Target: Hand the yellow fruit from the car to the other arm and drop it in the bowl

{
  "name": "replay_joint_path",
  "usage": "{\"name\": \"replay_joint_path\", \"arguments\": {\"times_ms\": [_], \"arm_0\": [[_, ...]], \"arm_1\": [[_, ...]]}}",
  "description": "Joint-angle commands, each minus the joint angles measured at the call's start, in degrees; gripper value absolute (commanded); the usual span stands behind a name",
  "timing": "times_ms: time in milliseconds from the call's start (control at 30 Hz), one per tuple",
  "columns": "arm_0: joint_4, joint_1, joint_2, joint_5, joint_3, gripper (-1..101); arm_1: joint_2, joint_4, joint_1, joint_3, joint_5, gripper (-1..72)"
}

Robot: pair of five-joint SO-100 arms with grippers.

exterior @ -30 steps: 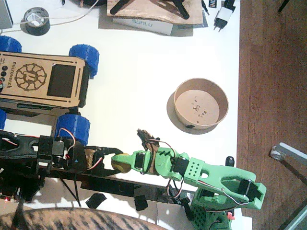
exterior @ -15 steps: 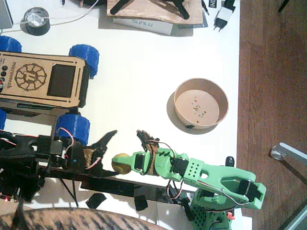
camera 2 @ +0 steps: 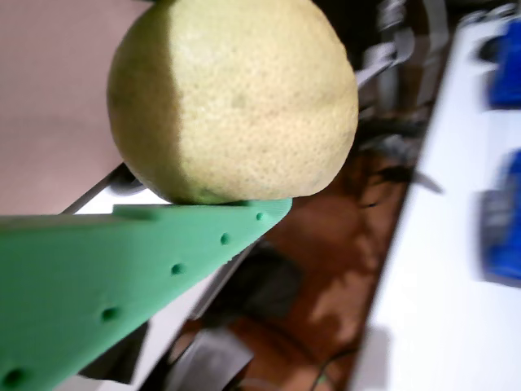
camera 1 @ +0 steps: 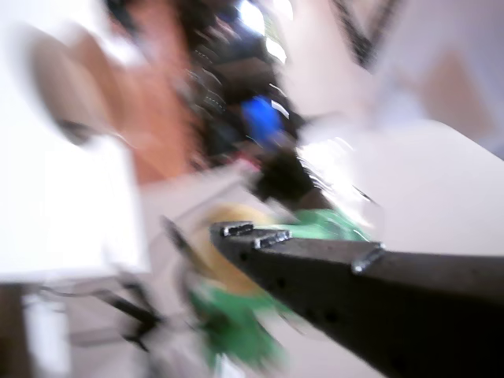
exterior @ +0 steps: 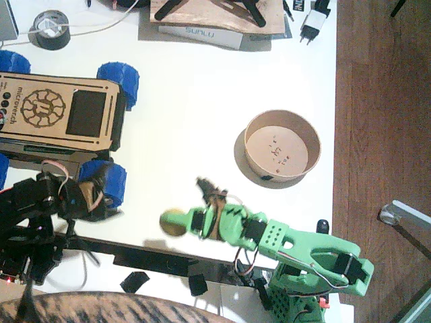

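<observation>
The black left arm [exterior: 40,208] has pulled back to the left since half a second ago, away from the fruit, and now sits bunched up beside the car's near blue wheel [exterior: 108,180]. Its hand [exterior: 91,192] is a dark blur in the fixed view, and the wrist view on it is smeared too, so I cannot tell how far it is open; it has nothing in it.

Nearest the front edge of the counter [exterior: 202,101], the green right arm [exterior: 303,252] reaches left from its base. Its hand [exterior: 192,222] is closed on the yellow fruit [exterior: 175,223], which sticks out past the fingertips, held clear above the white surface. In a wrist view, the yellow fruit [camera 2: 236,98] fills the top of the picture, pressed against a green finger [camera 2: 146,252].

Further back on the left stands the car [exterior: 60,111], wooden deck with gear emblem and black panel, well apart from the fruit.

To the right, beyond the green hand, the bowl [exterior: 282,147] sits upright near the counter's right edge, with only specks on its flat bottom.

At the far edge lie a black tape roll [exterior: 52,30] and a box [exterior: 202,33].
</observation>
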Motion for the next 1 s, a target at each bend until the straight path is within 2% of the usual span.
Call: {"name": "replay_joint_path", "arguments": {"times_ms": [0,167,300,333,467,600,833,967], "arm_0": [[2.1,-7.2,-1.7,6.0,-2.0,48],[3.3,-18.9,-2.9,22.9,-2.0,30],[9.8,-29.1,-5.6,33.9,-1.3,4],[11.5,-31.3,-6.9,36.3,-1.2,0],[15.6,-38.1,-6.9,45.3,-0.3,0],[14.2,-42.5,-1.5,49.1,6.2,0],[-2.4,-49.0,-3.1,49.2,24.7,0],[-7.5,-52.6,-0.9,49.2,31.9,0]], "arm_1": [[4.1,-1.8,5.0,-1.9,1.9,-0.1],[7.1,0.5,17.1,-3.9,5.8,-0.1],[6.2,1.9,26.7,-6.7,8.4,-0.1],[5.4,2.5,28.6,-7.6,8.6,-0.1],[0.5,4.2,36.9,-12.2,10.6,-0.2],[-7.4,5.3,44.2,-18.7,13.0,-0.2],[-24.2,6.4,51.9,-33.0,17.6,-0.2],[-34.5,9.8,53.5,-43.5,20.7,-0.2]]}}
